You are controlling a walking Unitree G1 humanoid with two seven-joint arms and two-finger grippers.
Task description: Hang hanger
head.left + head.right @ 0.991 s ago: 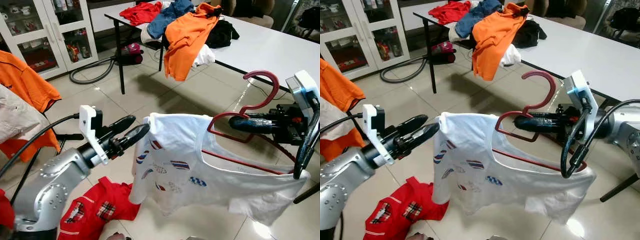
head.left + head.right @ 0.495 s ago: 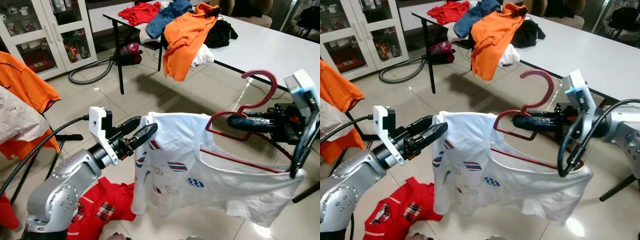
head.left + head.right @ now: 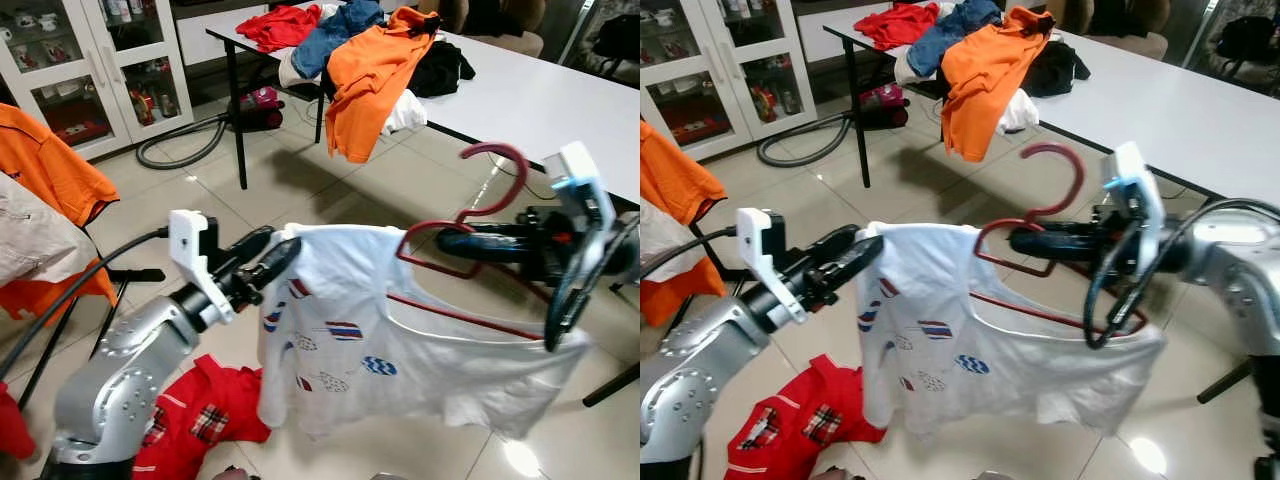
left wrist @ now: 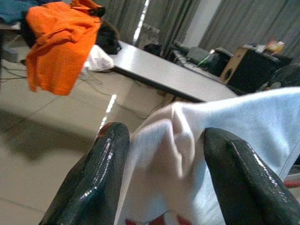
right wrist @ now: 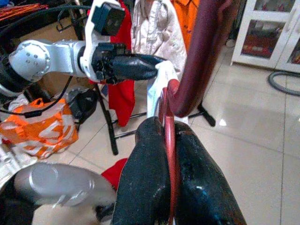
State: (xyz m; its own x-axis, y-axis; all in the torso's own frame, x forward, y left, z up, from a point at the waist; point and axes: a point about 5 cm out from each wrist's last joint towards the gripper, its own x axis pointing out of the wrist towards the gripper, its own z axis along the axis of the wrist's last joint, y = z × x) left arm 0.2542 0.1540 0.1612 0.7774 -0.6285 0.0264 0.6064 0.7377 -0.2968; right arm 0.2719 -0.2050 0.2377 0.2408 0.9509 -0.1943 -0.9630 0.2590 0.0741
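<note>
A white T-shirt (image 3: pixel 370 340) with small printed patches hangs on a dark red hanger (image 3: pixel 497 165), stretched between my two arms above the tiled floor. My left gripper (image 3: pixel 275 255) is open around the shirt's shoulder; in the left wrist view the white cloth (image 4: pixel 187 154) is bunched between the two black fingers (image 4: pixel 93 178). My right gripper (image 3: pixel 450 243) is shut on the hanger's neck just under the hook. The right wrist view shows its fingers (image 5: pixel 145 173) pinching the red wire, with the hook (image 5: pixel 201 56) rising above them.
A white table (image 3: pixel 540 100) behind carries an orange shirt (image 3: pixel 370 70) and other clothes. A red plaid garment (image 3: pixel 200 410) lies on the floor below the left arm. Orange and white clothes (image 3: pixel 50 200) hang on a rack at the left. A vacuum hose (image 3: pixel 190 140) lies by the glass cabinet (image 3: pixel 90 60).
The right arm has carried the shirt and hanger a little to the left. The right gripper and hook have shifted left; the left gripper has drawn back slightly.
</note>
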